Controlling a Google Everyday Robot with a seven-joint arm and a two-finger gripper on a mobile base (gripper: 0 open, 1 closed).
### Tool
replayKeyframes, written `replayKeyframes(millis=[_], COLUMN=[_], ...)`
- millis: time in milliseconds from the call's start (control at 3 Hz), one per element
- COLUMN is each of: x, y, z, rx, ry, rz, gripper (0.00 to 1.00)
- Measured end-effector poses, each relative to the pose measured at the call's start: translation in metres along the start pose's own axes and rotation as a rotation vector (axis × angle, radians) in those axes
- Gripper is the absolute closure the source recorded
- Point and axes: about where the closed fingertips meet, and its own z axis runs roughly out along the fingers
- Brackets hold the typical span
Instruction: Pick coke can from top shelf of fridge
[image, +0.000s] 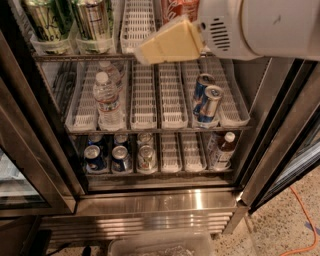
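The coke can (179, 8) sits unlifted on the top shelf (136, 27), with the hand (150, 50) just beside it; I cannot tell whether the hand is open or closed.

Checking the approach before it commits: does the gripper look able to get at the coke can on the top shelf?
Probably yes. The gripper sits just in front of the coke can on the top shelf, and nothing shows between them. Most of the can is out of view, though.
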Motion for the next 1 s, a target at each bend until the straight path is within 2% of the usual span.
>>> replayKeyframes(millis=[333, 667, 1000], x=[0.022, 0.044, 0.040], y=[-0.054, -0.090, -0.093], z=[0.019, 0.027, 0.020], rx=[0.097, 0.165, 0.196], ry=[-0.074, -0.119, -0.177], rz=[0.109, 0.202, 0.348], gripper=[0.00, 0.00, 0.00])
